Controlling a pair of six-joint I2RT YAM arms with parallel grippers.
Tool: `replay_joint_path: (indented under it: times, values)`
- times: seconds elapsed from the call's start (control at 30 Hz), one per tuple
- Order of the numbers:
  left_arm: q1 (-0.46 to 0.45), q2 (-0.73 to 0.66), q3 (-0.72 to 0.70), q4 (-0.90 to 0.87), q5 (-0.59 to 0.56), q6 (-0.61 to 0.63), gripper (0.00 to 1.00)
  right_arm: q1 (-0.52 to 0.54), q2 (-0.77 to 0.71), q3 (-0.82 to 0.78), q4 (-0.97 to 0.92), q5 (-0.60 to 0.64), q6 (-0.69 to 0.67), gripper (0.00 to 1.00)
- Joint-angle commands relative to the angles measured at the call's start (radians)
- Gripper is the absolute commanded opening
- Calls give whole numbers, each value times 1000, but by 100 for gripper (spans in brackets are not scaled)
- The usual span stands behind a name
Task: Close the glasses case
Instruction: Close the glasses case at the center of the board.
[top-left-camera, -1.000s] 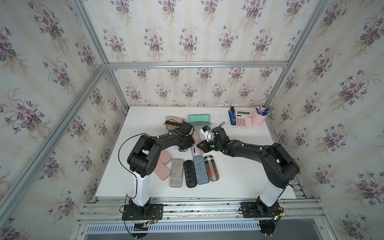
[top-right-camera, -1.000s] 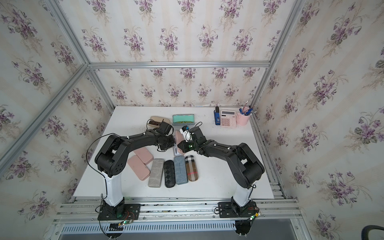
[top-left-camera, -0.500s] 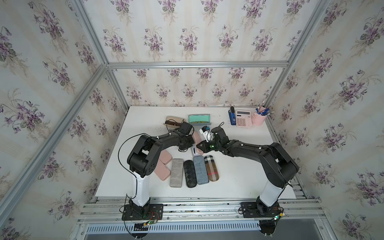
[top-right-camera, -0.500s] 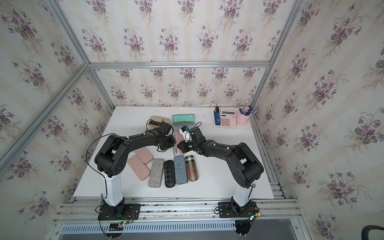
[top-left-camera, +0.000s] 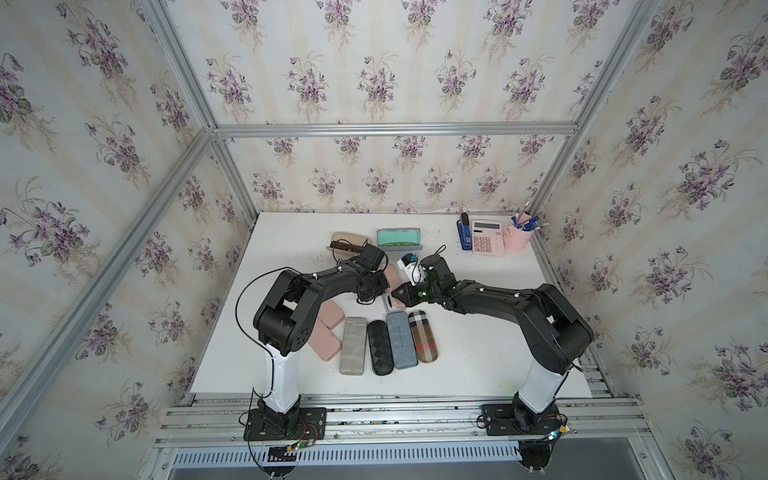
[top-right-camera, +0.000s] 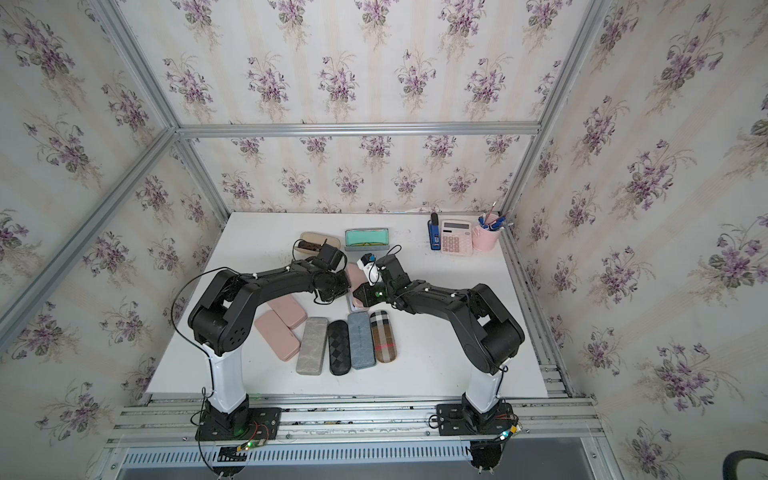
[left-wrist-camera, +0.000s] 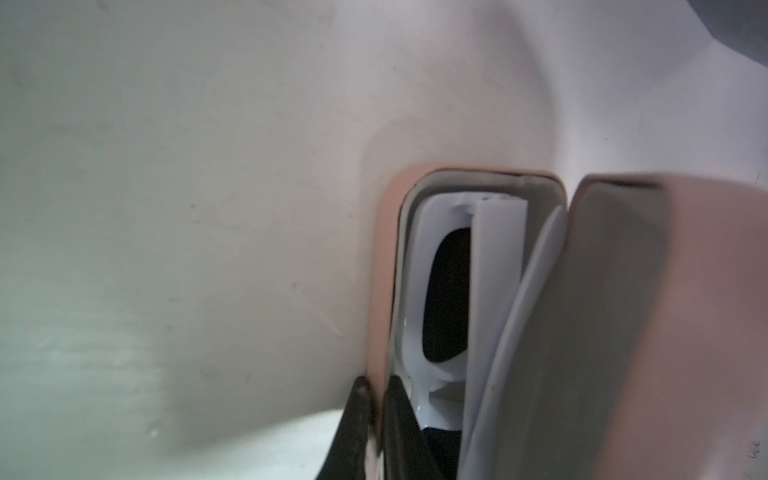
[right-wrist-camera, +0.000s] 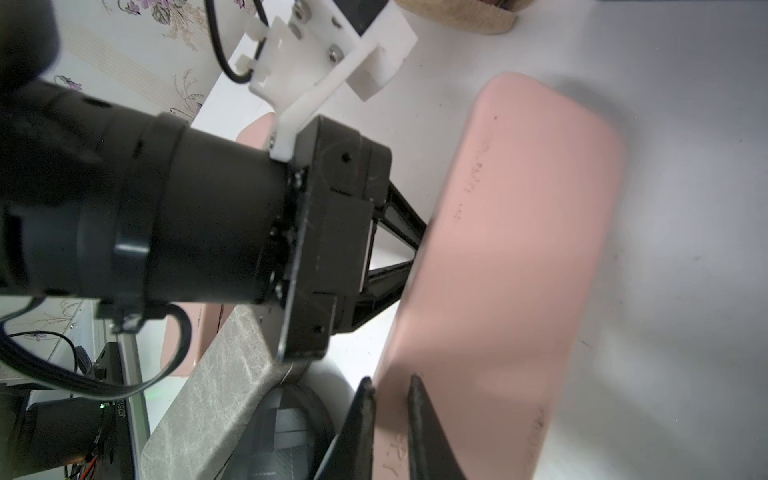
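Mid-bench (top-left-camera: 478, 353), behind the row of shut cases (top-left-camera: 381, 347), we see the pink case (top-left-camera: 392, 275) part open, left hand (left-wrist-camera: 377, 415) clamped on its base rim (left-wrist-camera: 380, 291), right hand (right-wrist-camera: 390, 399) pinching its lid (right-wrist-camera: 519, 249).

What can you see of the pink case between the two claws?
The pink case is a smooth, hard-looking clamshell with grey lining, lying partly open on the white table, lid tilted over the base. White-framed dark glasses lie inside. The left claw pinches the base rim; the right claw pinches the lid's edge.
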Motion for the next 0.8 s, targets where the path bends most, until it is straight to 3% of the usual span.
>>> replay_joint_path:
  times: [0.0, 0.57, 0.63, 0.77]
  values:
    - [-1, -14, -2, 23, 21, -1, 11, 1, 10, -3, -41, 10, -2, 16]
    - [0, -35, -14, 37, 26, 3, 13, 7, 25, -6, -35, 13, 0, 16]
    - [0, -47, -27, 50, 27, -4, 19, 8, 26, -7, -33, 15, -1, 16]
    - [-1, -71, -51, 80, 36, -8, 40, 10, 31, -9, -33, 21, -1, 17]
